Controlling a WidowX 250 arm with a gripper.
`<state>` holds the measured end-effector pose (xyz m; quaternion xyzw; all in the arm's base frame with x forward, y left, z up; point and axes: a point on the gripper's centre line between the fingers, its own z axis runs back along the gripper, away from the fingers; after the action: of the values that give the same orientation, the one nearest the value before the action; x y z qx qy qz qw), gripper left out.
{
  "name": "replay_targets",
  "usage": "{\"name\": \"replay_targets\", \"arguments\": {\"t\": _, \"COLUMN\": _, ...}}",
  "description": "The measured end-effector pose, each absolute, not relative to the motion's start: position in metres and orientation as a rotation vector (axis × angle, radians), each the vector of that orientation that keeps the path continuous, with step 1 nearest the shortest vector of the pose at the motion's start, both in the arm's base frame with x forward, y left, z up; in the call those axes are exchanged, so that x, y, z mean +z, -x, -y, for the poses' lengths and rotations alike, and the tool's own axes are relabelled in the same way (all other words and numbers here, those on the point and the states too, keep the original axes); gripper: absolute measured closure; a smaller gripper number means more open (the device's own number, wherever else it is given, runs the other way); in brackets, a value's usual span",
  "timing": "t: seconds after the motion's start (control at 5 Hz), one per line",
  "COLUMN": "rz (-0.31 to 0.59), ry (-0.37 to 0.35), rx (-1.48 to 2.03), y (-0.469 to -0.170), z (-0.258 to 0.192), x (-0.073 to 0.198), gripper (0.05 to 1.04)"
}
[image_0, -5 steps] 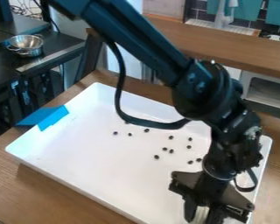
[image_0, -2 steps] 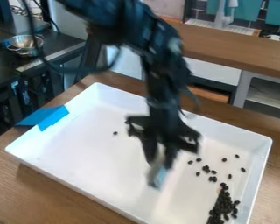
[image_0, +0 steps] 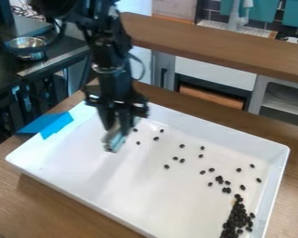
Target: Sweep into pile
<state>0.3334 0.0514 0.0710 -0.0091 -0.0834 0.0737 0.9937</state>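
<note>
Black beans are what's being swept over there, most of them heaped at the right end of a white tray, the rest dotted about its floor.

Way over on the left, a metal bowl sits on a black counter. Nearer, a bit of bright blue tape hangs across the tray's left rim.

Next along is the black arm, coming down from the upper left, with its pincer above the tray's far left part. It has its grip closed on a small sweeping tool, pale with a light-blue part, which points downward. I can't tell whether the tool's end touches the tray.

Just to the right of the pincer, a few loose beans lie well apart from one another. More singles are strewn across the middle, and they bunch closer toward the right, where the dense, dark pile runs along beside the tray's right wall, down to the near edge of my view.

All of it rests on a wooden worktop. Behind, a wooden ledge stretches off to the right.
</note>
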Motion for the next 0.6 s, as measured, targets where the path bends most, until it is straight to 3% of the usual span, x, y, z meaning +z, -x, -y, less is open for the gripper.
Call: {"name": "replay_targets", "arguments": {"t": 0.6, "rz": 0.187, "ry": -0.049, "rx": 0.152, "y": -0.363, "z": -0.117, "x": 0.035, "gripper": 0.745}}
